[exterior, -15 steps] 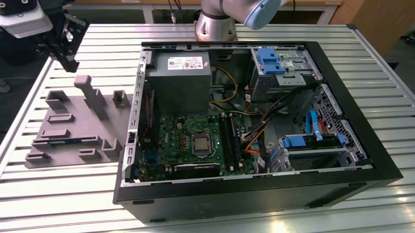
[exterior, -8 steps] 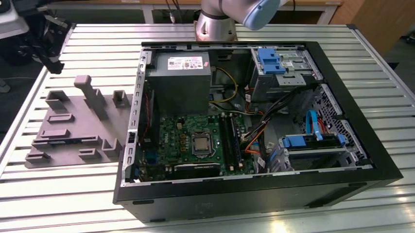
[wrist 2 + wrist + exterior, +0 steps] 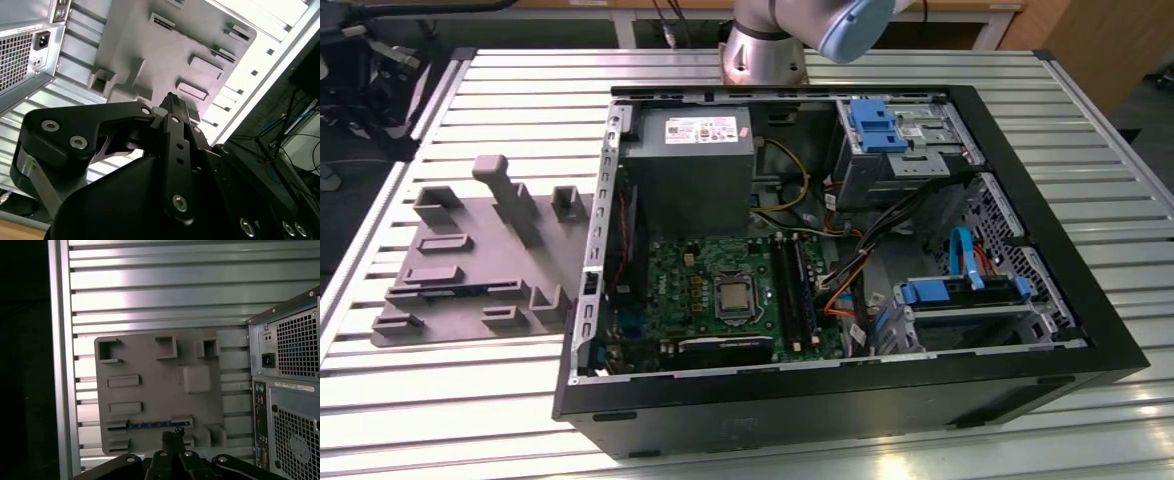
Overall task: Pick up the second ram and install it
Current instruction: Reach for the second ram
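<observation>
Closed tool (image 3: 173, 434), ram (image 3: 147, 425) in fixture (image 3: 160, 390), case (image 3: 292, 405) beside

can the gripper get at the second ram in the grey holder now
Probably yes: the second ram lies uncovered in a slot of the grey holder, outside the computer case, and the gripper faces it with nothing between them.

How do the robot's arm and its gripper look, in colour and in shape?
The arm is a round silver-grey tube with a light blue cap on its joint. The gripper is black, built of flat angular links that are fastened with round silver screws, and it sits on a grey metal part.
</observation>
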Robot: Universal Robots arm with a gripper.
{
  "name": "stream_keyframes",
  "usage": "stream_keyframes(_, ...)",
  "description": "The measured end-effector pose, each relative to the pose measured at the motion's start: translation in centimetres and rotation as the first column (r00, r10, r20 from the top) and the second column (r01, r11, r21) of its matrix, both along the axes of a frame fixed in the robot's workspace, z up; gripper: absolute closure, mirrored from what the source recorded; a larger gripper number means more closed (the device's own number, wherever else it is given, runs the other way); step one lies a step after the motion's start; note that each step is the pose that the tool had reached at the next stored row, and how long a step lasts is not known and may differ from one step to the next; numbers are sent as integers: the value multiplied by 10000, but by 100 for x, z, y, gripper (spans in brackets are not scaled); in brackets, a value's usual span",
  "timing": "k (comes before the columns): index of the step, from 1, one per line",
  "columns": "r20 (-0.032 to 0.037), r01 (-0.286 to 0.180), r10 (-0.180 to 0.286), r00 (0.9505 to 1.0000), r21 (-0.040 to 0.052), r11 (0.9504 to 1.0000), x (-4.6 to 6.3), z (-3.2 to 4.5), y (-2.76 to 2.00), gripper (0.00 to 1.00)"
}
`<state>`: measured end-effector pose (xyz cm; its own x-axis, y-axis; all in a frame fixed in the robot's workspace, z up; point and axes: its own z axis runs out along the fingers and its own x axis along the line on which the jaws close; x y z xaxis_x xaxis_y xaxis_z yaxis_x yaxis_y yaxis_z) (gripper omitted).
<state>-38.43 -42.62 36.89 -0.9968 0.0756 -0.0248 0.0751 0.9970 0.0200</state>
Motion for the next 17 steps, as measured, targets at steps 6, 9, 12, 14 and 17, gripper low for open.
stream_keyframes(6,-10,-1,1,10000,0,10000,-105,-34,-123,89)
stream_keyframes(9,-24,-1,1,10000,0,10000,-138,-51,-194,89)
stream_keyframes(12,-28,-2,2,10000,-1,10000,-157,-56,-210,89)
stream_keyframes(14,-28,-8,8,10000,-1,10000,-158,-56,-210,89)
stream_keyframes(17,-28,-14,14,10000,0,10000,-158,-57,-210,89)
